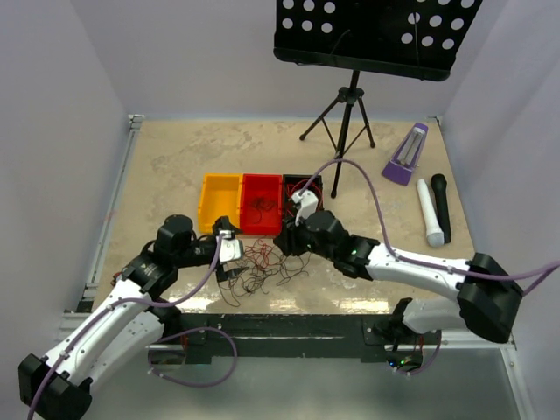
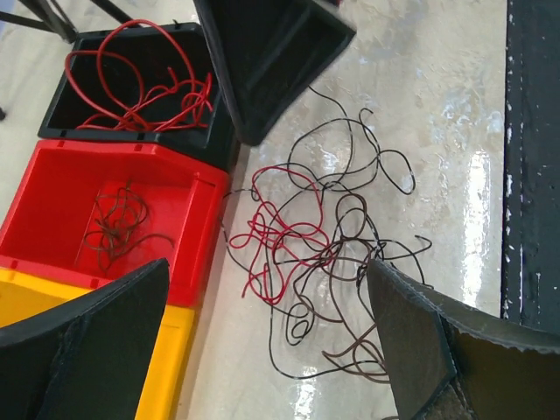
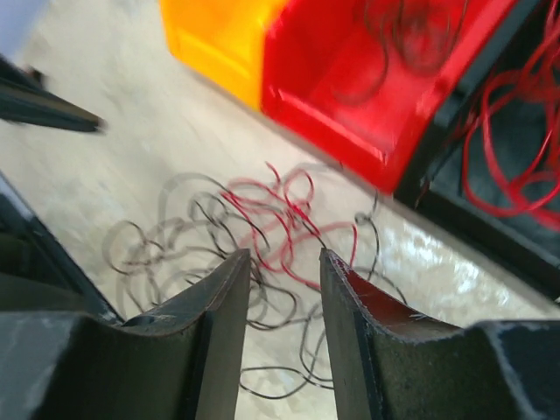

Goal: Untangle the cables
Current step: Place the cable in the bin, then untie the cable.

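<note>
Red and brown-black string-thin curly cables [image 1: 262, 264] lie loosely tangled on the table toward its near edge, between both arms, the left fingers [image 2: 105, 350] spread wide beside them, the right fingers [image 3: 219, 324] slightly apart and empty, red loops straight ahead

Cables [image 1: 262, 262] lie on table [image 1: 175, 157] before bins [image 1: 261, 229]; more inside.

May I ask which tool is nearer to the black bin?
Right. The right tool hangs just beside the black bin, at its front corner; the left tool sits farther off, in front of the yellow bin.
</note>
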You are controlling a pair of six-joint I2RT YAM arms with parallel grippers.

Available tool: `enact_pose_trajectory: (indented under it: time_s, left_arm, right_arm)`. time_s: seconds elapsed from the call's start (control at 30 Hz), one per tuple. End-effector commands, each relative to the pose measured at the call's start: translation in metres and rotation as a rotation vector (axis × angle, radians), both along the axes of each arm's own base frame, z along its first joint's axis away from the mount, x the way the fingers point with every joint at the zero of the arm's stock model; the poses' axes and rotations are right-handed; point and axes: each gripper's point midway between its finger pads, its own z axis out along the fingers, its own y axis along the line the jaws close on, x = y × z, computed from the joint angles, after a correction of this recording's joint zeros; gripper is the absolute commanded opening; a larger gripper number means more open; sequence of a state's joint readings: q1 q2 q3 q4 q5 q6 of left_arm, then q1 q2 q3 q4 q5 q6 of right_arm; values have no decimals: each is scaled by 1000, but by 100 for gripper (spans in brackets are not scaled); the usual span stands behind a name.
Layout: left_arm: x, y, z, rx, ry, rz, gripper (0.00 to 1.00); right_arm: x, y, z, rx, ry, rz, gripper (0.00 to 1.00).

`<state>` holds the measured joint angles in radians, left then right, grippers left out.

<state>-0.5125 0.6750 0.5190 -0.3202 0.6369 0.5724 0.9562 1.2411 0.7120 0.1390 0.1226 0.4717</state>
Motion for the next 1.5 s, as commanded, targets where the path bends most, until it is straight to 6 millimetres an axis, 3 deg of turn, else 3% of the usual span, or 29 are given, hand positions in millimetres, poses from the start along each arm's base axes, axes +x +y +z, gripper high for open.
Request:
enact_pose_trajectory:
  time_s: [0.0,0.1,0.47,0.8,1.17,1.47]
  left_arm:
    - [4,-8,13,-31,-136,-76,100]
    - [11,-9,13,-13,-148,-71,100]
    - [6,-13,22,-51,-176,-97,100]
    - [2,-12,23,-75,-172,-93,100]
    - [2,-12,24,-70,-186,-96,100]
    - [2,-13,29,-77,-196,-102,100]
  right_arm:
    - [0,10,-31,-10,56,-10,41]
    - [0,13,-45,-34,73,-18,41]
    - [3,21,-80,-86,109,-32,38]
    - [9,15,-71,-100,77,-81,34]
    - [18,6,-83,-155,74,-145,33]
    - [21,16,-96,-162,86,-134,18]
